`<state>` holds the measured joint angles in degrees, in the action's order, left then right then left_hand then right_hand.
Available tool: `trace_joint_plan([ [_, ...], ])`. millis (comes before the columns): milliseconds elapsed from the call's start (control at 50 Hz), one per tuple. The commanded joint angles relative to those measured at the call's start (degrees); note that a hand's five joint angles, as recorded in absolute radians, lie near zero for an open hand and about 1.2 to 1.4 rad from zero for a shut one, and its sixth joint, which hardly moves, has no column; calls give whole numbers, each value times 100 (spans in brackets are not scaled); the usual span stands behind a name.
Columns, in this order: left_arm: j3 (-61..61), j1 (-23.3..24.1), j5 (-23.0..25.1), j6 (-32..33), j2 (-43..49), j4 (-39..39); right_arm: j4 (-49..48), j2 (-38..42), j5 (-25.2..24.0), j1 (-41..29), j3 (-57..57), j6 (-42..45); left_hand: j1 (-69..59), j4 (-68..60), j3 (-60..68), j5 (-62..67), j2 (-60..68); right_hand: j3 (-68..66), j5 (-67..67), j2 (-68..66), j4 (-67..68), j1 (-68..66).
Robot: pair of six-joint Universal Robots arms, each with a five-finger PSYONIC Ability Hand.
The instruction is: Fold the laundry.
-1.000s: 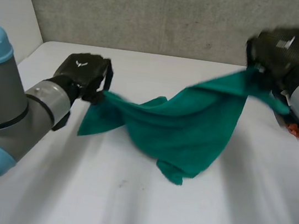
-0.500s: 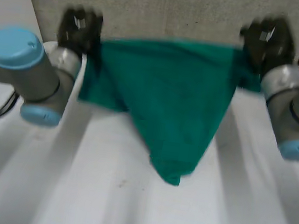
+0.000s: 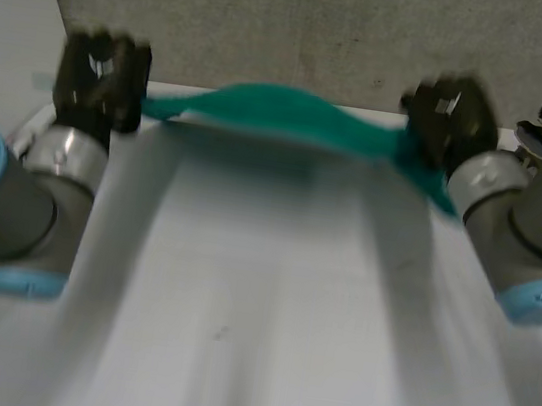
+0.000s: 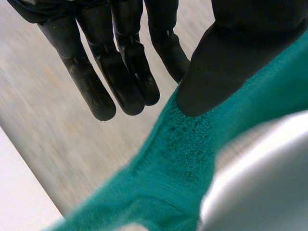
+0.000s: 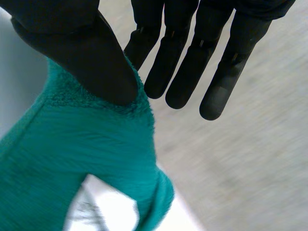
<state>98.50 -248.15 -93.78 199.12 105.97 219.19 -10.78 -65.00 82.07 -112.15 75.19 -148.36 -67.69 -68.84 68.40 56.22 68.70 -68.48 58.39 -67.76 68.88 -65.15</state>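
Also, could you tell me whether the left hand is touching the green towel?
Touching. In the left wrist view the left hand presses its thumb onto the green towel, no gap.

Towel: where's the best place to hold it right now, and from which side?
Probably the two ends, each from its own outer side: the towel spans in a band between the left hand and right hand, each pinching one end under its thumb.

No legible text or labels, seemingly.
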Motion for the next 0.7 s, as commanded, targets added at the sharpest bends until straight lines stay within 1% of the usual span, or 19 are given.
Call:
trace_joint_plan([
  [20,767,65,26,74,547,-87,691,901,-165,9,233,79,-1231,-1116,1160,1378,1130,-1152,1161,-1224,1112,-1485],
  [60,767,92,17,284,766,-200,700,1111,-112,18,215,88,-1231,-1116,1160,1378,1130,-1152,1161,-1224,1112,-1485],
  [140,767,232,26,636,847,-324,674,1087,-112,79,303,-34,-1231,-1116,1160,1378,1130,-1152,1161,-1224,1112,-1485],
  [160,767,241,26,663,847,-316,665,1069,-112,106,347,-53,-1231,-1116,1160,1378,1130,-608,617,-681,569,-941],
  [180,776,241,26,689,829,-324,648,1043,-121,123,373,-88,-1231,-1116,1160,1378,1130,363,-354,291,-403,30],
  [200,802,232,26,698,794,-324,639,964,-112,176,460,-175,-1231,-1116,1160,1378,1130,2504,-2495,2432,-2544,2171],
  [240,811,232,26,698,715,-315,639,806,-103,272,575,-289,-1231,-1116,1160,1378,1130,4100,-4091,4028,-4140,3767],
  [260,820,224,26,690,663,-315,639,683,-103,325,637,-360,-1231,-1116,1160,1378,1130,4473,-4464,4401,-4513,4140],
  [280,829,224,26,681,636,-315,656,412,-95,430,768,-508,-1231,-1116,1160,1378,1130,4560,-4551,4488,-4600,4227],
  [340,829,224,26,681,610,-315,726,7,-77,580,1049,-859,-1231,-1116,1160,1378,1130,4696,-4687,4623,-4735,4363],
  [400,829,224,26,681,609,-315,805,-179,-77,677,1287,-1054,-1231,-1116,1160,1378,1130,4629,-4620,4556,-4668,4296],
  [500,829,224,26,681,618,-315,1279,-722,-121,896,1848,-1388,-1231,-1116,1160,1378,1130,4293,-4284,4221,-4333,3961],
  [540,829,224,26,681,618,-315,1412,-838,-156,941,2042,-1485,-1231,-1116,1160,1378,1130,4242,-4233,4170,-4282,3909],
  [620,829,215,26,681,618,-315,1509,-935,-165,950,2456,-1941,-1231,-1116,1160,1378,1130,4107,-4098,4035,-4147,3774],
  [640,829,215,26,681,618,-315,1500,-935,-165,950,2613,-2212,-1231,-1116,1160,1378,1130,4040,-4031,3968,-4080,3708],
  [700,829,206,26,681,627,-307,1439,-900,-121,932,2781,-2618,-1231,-1116,1160,1378,1130,4107,-4098,4034,-4146,3774],
])
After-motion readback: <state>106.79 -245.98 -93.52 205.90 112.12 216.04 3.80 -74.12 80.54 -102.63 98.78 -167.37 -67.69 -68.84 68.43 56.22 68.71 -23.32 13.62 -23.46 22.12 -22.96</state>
